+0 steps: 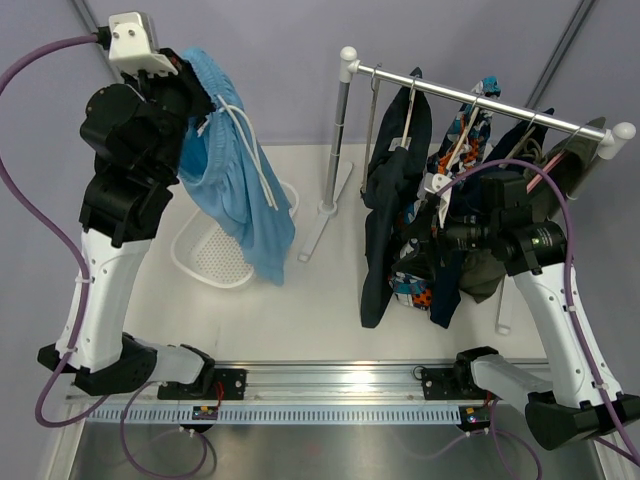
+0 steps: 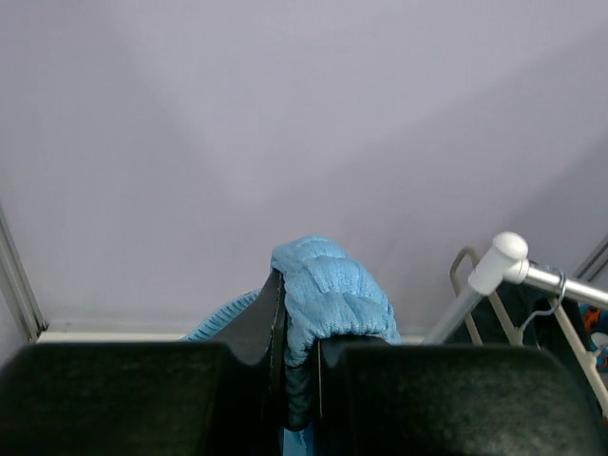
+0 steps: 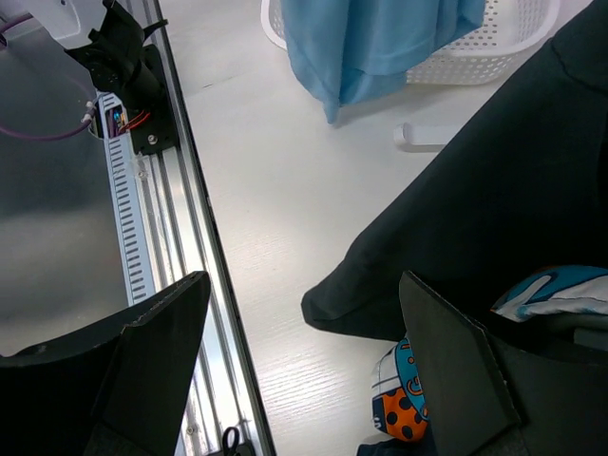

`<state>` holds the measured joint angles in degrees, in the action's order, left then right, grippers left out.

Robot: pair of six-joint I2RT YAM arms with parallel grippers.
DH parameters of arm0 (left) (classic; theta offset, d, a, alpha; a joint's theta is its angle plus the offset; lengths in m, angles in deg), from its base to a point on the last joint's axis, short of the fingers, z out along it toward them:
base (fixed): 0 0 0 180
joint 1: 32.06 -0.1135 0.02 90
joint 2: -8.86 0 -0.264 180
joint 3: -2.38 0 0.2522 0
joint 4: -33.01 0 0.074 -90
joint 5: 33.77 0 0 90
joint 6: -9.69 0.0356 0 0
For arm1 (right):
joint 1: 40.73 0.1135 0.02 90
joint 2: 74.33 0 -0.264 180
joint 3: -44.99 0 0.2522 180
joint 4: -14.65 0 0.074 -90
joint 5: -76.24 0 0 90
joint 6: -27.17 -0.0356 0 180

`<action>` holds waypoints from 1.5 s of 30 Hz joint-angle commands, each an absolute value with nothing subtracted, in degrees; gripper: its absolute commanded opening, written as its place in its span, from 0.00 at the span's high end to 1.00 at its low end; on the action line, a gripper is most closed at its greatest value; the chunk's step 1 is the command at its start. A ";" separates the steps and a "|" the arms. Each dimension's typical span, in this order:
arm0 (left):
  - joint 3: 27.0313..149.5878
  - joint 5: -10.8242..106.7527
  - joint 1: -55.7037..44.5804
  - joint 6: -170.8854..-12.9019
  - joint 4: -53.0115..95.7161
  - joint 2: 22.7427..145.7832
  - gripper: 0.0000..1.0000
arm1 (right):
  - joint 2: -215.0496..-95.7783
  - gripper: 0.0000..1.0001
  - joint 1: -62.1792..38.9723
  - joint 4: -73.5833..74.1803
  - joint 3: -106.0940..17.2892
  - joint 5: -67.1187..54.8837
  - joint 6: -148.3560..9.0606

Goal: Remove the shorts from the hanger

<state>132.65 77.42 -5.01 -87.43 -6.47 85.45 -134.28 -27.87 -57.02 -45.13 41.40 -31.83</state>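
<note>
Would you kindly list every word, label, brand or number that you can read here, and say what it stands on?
No text can be read in any view.
The light blue shorts: no print or tag shows.
The patterned garment on the rack: coloured shapes only, no letters.
The small board on the front rail: any marking is too small to read.

Not seeing any legible txt, labels, brands or nos. in any view. Small board [image 1: 206, 410] on the rail, lower left of top view, is showing coloured specks only, too small to read. Patterned cloth [image 3: 404, 404] is showing print, no lettering.
</note>
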 commanded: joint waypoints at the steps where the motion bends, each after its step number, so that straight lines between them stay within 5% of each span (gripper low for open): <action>1: 138.75 76.61 -6.48 -84.97 2.10 86.37 1.00 | -133.57 0.10 -28.16 -54.48 -44.36 42.76 -33.04; 25: 134.89 79.69 -13.78 -73.54 5.10 87.52 1.00 | -135.59 0.10 -28.16 -54.65 -44.62 43.46 -33.21; 37: 90.17 70.65 -13.96 -82.76 6.24 79.08 1.00 | -134.98 0.10 -28.25 -57.11 -44.97 43.63 -32.16; 38: 85.27 68.12 -13.96 -85.47 6.41 79.08 0.97 | -135.06 0.10 -28.16 -57.29 -45.06 43.63 -32.25; 41: 79.53 59.14 -13.96 -89.61 5.37 80.13 0.64 | -135.24 0.10 -28.25 -57.38 -45.06 43.72 -32.34; 42: 79.07 57.99 -13.96 -90.59 4.58 81.18 0.40 | -135.33 0.10 -28.16 -57.55 -45.06 43.72 -32.34; 45: 78.72 56.58 -13.96 -92.79 1.59 81.89 0.28 | -135.68 0.10 -28.25 -58.87 -45.67 43.72 -31.63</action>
